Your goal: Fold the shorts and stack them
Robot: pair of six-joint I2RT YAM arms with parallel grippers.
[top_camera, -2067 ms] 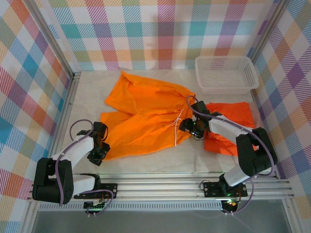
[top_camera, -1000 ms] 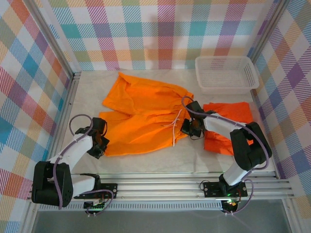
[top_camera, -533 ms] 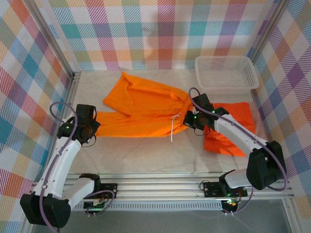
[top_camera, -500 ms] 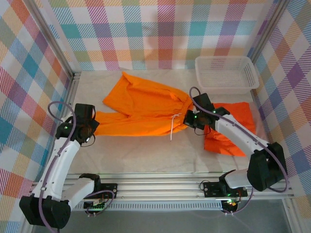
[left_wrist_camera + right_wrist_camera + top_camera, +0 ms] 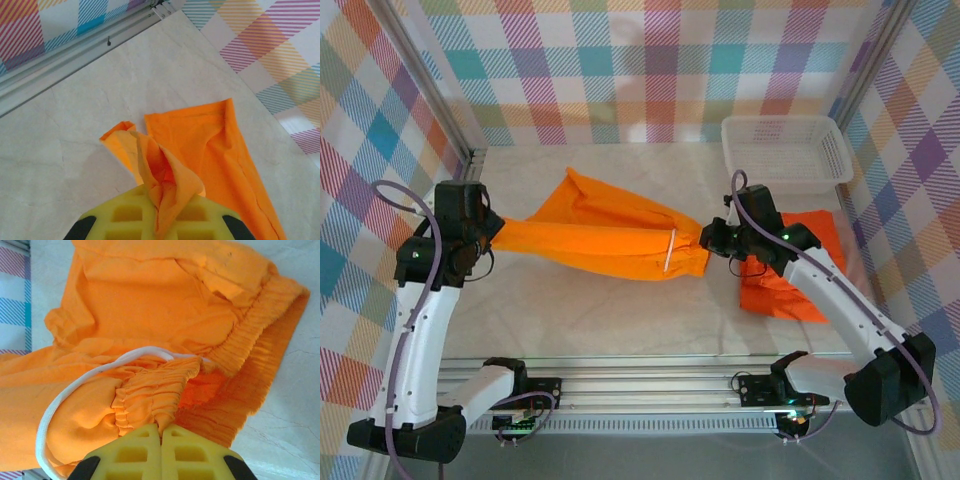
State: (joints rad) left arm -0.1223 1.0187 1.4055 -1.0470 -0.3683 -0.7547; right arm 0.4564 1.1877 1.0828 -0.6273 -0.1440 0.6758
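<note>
Aloft between your two arms, the lighter orange shorts stretch in a long band across the middle of the table, with one pointed flap reaching toward the back wall. Your left gripper is clamped on a bunched corner of cloth at the left end, and the fabric wells up between its yellow fingers. Your right gripper is pinched tight on the gathered waistband at the right end, fingers pressed together around the pleats. The white drawstring loops just beside that grip. A second, brighter orange pair of shorts lies flat on the table under your right arm. Behind it, a white mesh basket sits in the far right corner.
</note>
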